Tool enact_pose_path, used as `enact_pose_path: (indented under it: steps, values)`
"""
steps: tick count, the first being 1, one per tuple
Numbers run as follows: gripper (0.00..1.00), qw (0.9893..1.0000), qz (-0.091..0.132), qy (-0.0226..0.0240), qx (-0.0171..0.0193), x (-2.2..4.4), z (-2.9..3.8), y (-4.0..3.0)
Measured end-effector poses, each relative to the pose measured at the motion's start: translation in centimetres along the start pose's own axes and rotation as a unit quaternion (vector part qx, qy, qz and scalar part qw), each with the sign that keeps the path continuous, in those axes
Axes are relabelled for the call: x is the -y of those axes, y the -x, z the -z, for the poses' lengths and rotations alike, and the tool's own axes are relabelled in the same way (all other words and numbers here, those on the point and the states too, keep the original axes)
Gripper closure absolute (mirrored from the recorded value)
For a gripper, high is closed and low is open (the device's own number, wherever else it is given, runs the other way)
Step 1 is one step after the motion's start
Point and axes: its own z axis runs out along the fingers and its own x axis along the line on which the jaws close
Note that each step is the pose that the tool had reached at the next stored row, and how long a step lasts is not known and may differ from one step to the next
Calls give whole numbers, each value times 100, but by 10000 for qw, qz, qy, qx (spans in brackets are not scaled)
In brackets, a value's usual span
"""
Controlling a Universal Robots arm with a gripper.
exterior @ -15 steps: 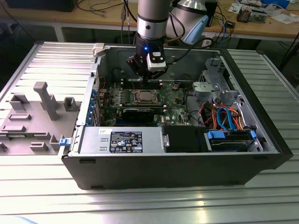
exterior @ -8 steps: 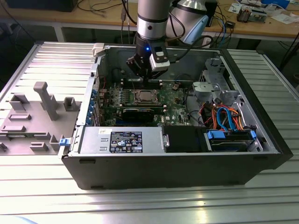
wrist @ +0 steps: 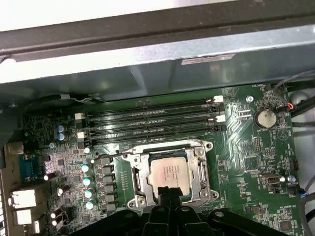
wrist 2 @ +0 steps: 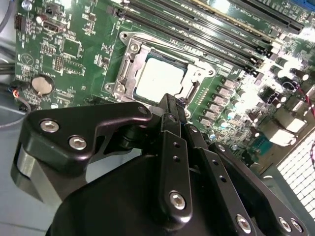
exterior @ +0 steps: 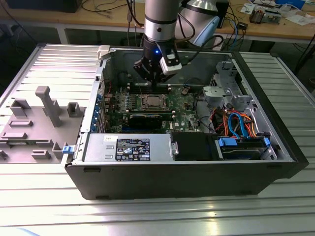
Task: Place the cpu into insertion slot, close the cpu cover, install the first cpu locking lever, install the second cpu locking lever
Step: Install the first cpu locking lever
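cpu (wrist: 169, 173) snug inside insertion slot (wrist: 139, 178)

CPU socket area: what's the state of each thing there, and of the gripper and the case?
cpu: seated in the insertion slot, metal top up.
cpu cover: down flat, framing the cpu.
gripper: shut, empty, tips by the cover's edge.
computer case: lying flat, open side up.
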Motion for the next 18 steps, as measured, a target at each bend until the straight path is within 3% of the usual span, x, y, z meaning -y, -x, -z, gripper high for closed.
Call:
enact_pose_path:
  steps: [6, 9, 12, 16, 17, 18]
  values:
    - [89, 9992, 412, -7, -1, 1, 1, -1]
    - [89, 9979, 649, -11, -3, 0, 0, -1]
    - [89, 9958, 916, -16, -6, 1, 0, -1]
    - [89, 9956, 936, -16, -6, 0, -1, -1]
    - [89, 9956, 936, 9, -5, 0, -1, -1]
    - [89, 9956, 937, 97, -6, 0, -1, -3]
